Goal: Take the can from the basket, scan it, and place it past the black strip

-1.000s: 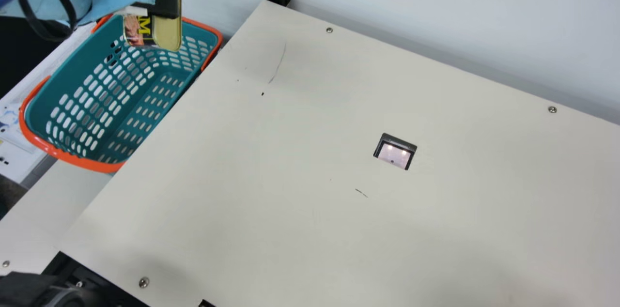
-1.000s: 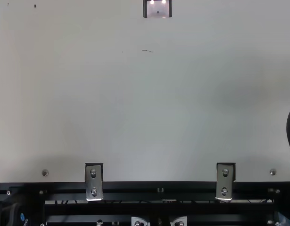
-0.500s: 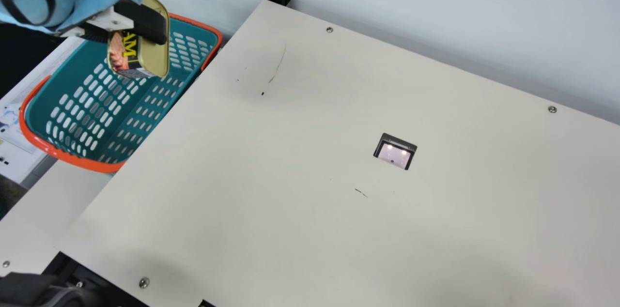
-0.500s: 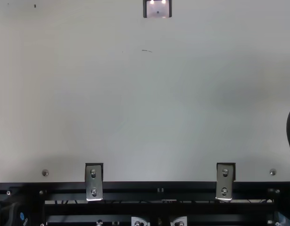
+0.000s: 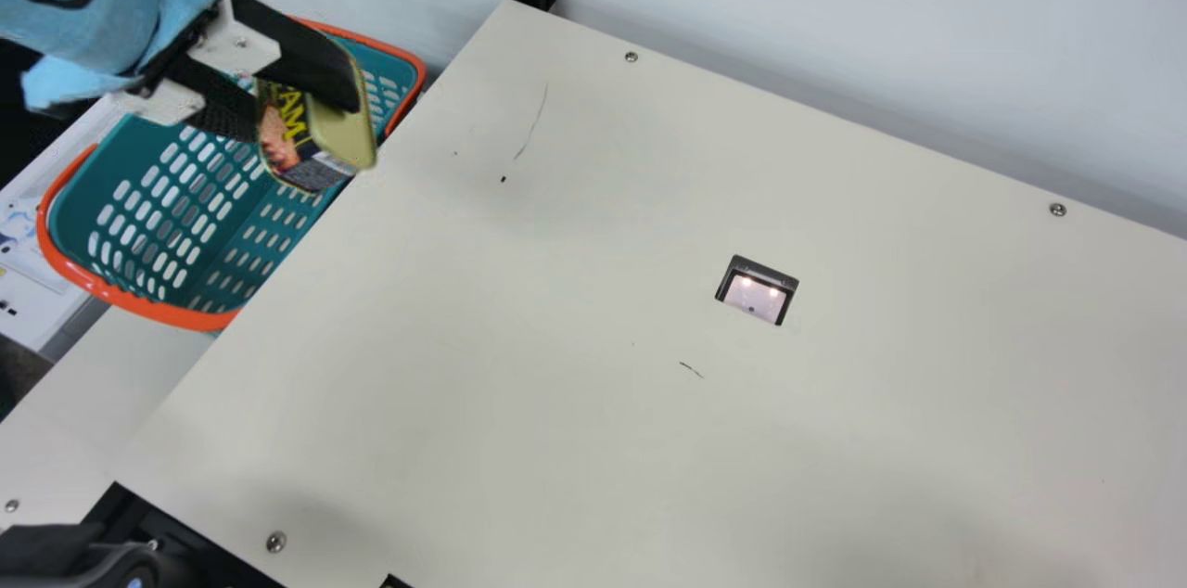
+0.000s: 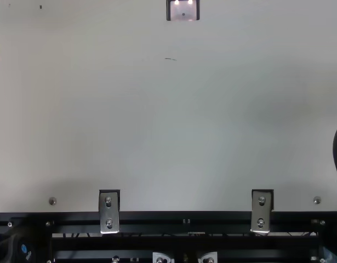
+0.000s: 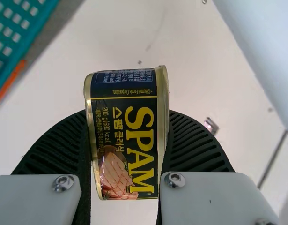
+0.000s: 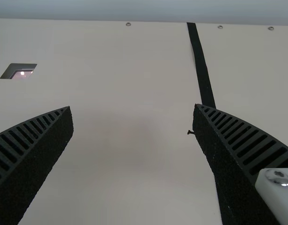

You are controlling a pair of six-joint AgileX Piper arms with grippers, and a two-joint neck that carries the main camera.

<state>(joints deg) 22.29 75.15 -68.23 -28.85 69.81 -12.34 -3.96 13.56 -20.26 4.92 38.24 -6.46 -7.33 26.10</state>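
Pinching a rectangular tin can [image 5: 301, 147] across its two gold-coloured ends, my left gripper [image 7: 126, 115] is keeping its ribbed fingers [image 7: 195, 145] only a can's thickness apart. The can is hanging tilted near the left edge of the tabletop [image 5: 603, 430], towards the far left corner, and in the main view it is overlapping the rim of the basket [image 5: 176, 314]. My right gripper [image 8: 133, 107] is holding its fingers wide apart, with nothing between them. The step in hand, I judge, is bringing the can over to the scanner window [image 5: 756, 294], which is lying in the tabletop well in from the edges. Doing it well is calling for a steady squeeze, enough to stop the smooth ends from slipping but not so hard as to dent them, and for keeping the can's low corner clear of the rim and the tabletop's left edge. I am not making out which face is carrying the barcode, so the wrist will probably be needing to turn slowly above the window, code side down, fingers out of the light. Placing is still waiting: the black strip [image 8: 202, 70] is running in from the tabletop's far edge, and the can is belonging past it.
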